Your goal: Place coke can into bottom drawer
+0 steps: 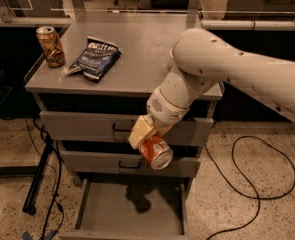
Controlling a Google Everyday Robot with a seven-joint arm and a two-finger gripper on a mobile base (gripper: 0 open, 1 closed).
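Note:
My gripper (148,140) is shut on the coke can (156,152), a red-orange can with a silver end that faces the camera. It hangs tilted in front of the middle drawer, above the open bottom drawer (132,211). The bottom drawer is pulled out, a wide shallow grey tray with a shadow of the can and arm on its floor. One tan finger (140,130) covers the can's upper left side.
A gold-brown can (50,46) and a dark blue chip bag (94,58) lie on the cabinet top (147,49). The two upper drawers (87,126) are closed. A black cable (252,184) loops on the floor at the right; a stand leg (39,176) is at the left.

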